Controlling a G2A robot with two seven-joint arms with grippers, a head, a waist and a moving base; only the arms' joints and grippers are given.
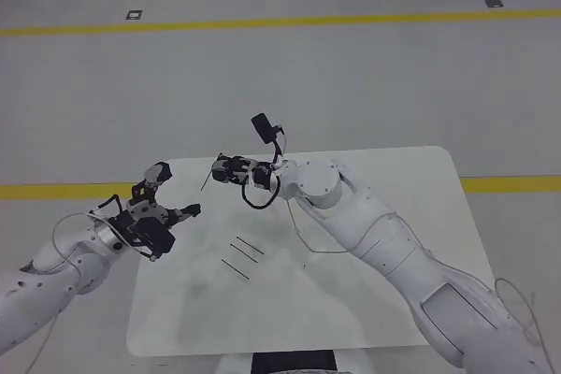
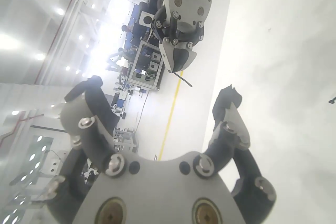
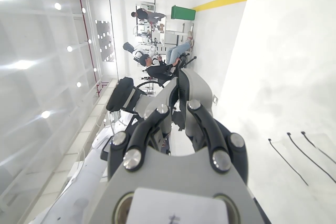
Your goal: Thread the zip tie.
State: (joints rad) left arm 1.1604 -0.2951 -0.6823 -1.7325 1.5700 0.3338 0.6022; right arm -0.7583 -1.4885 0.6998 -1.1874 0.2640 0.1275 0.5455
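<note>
1. The table point(image 1: 393, 280) is your landmark. It is white and flat, and all the work is at its far left corner.
2. The right arm point(image 1: 383, 234) lies across the table from its near right side up to that far left corner, with the wrist turned sideways. The left arm point(image 1: 56, 271) comes in from outside the table's left edge, and its wrist faces the same corner.
3. The right gripper point(image 1: 222, 170) is above the far left corner. Its jaws are clenched on the zip tie point(image 2: 183, 79), and a long part of the tie sticks out past the fingertips, toward the near left.
4. The left gripper point(image 1: 175, 193) hangs over the table's left edge, near the held tie but apart from it. Its jaws are released and wide, with nothing between them.
5. Three spare zip ties point(image 1: 243, 252) lie flat, side by side, near the middle of the table.
6. On handling, I judge the tie to be very light, thin and springy. It will bend when pushed from far back, and smooth plastic can slip or twist in the pads.
7. I advise you to take hold close behind the free end, so the short part stays stiff enough to aim.
8. From these views I cannot tell if the end sticking out is the head or the tail, so check this before you close the left jaws.
</note>
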